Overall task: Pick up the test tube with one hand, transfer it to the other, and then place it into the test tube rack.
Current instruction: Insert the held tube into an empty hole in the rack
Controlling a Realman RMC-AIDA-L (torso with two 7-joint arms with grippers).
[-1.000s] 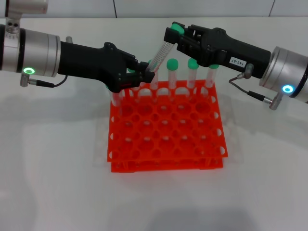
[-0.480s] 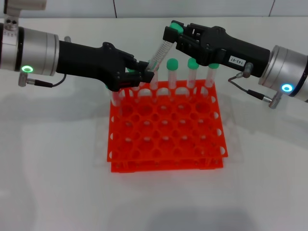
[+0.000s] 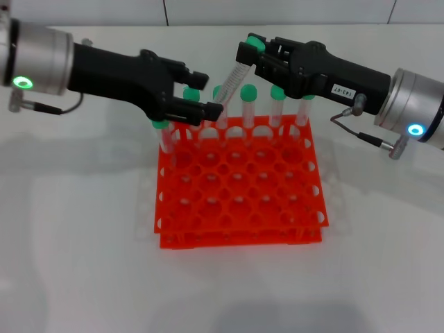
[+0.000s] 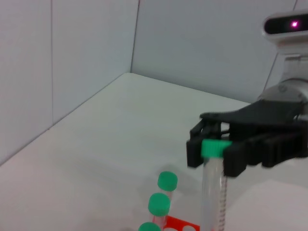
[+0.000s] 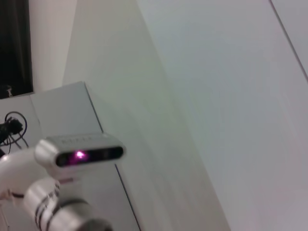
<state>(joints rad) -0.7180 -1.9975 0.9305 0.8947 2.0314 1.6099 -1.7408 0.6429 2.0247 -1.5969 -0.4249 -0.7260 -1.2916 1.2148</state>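
right gripper clamps green cap of tilted clear test tube | left gripper spread open at tube's lower end | above orange rack's 12 o'clock row | white table

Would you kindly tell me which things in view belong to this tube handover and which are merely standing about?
Part of the job:
- test tube, tilted, its green cap in the right pincer
- left pincer, at the tube's lower end
- orange rack

Standing about:
- other green-capped tubes upright in the rack's back row
- white table
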